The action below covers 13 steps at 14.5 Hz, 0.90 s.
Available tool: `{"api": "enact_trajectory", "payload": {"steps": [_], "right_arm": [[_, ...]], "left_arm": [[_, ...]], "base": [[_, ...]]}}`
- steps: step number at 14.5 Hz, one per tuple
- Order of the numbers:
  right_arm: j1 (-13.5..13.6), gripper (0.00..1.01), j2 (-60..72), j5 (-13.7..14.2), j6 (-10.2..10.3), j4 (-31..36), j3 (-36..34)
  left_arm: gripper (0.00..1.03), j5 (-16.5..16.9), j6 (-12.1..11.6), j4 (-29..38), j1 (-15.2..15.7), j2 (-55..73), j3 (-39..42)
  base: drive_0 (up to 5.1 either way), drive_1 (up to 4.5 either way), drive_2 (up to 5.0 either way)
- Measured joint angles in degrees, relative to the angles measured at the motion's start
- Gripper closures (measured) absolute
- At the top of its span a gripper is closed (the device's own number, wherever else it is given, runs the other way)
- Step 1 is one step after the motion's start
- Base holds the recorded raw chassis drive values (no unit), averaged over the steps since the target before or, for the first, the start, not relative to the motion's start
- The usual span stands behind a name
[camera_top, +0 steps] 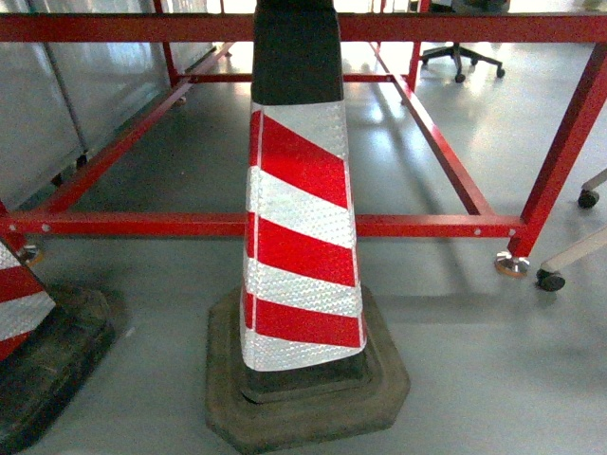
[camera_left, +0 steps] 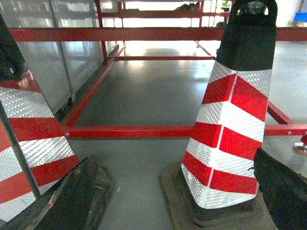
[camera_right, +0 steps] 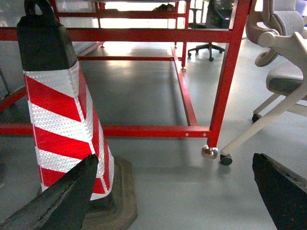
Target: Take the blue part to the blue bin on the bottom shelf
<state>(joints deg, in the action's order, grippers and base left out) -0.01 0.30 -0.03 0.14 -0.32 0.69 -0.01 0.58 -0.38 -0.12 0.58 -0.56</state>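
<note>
The blue part, the blue bin and the bottom shelf are out of view in all three views. My left gripper [camera_left: 173, 158] is open, its dark fingers [camera_left: 72, 196] far apart, with only grey floor and the base of a cone between them. My right gripper [camera_right: 175, 157] is also open over bare floor, holding nothing. Neither gripper shows in the head view. A small blue patch [camera_left: 299, 17] sits far off at the top right of the left wrist view; I cannot tell what it is.
A red-and-white striped traffic cone [camera_top: 299, 218] on a black rubber base stands right in front of me. A second cone [camera_top: 19, 313] is at the left edge. Behind them runs a low red steel frame [camera_top: 436, 226]. White office chairs [camera_right: 283, 76] stand to the right.
</note>
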Motion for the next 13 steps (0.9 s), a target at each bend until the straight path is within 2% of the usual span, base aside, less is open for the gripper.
{"api": "enact_trajectory", "payload": {"steps": [13], "right_arm": [[0.0,0.03,0.0,0.02,0.0,-0.02,0.0]], "left_arm": [[0.05,0.0,0.0,0.0,0.0,0.0,0.0]], "base": [[0.0,0.0,0.0]]}}
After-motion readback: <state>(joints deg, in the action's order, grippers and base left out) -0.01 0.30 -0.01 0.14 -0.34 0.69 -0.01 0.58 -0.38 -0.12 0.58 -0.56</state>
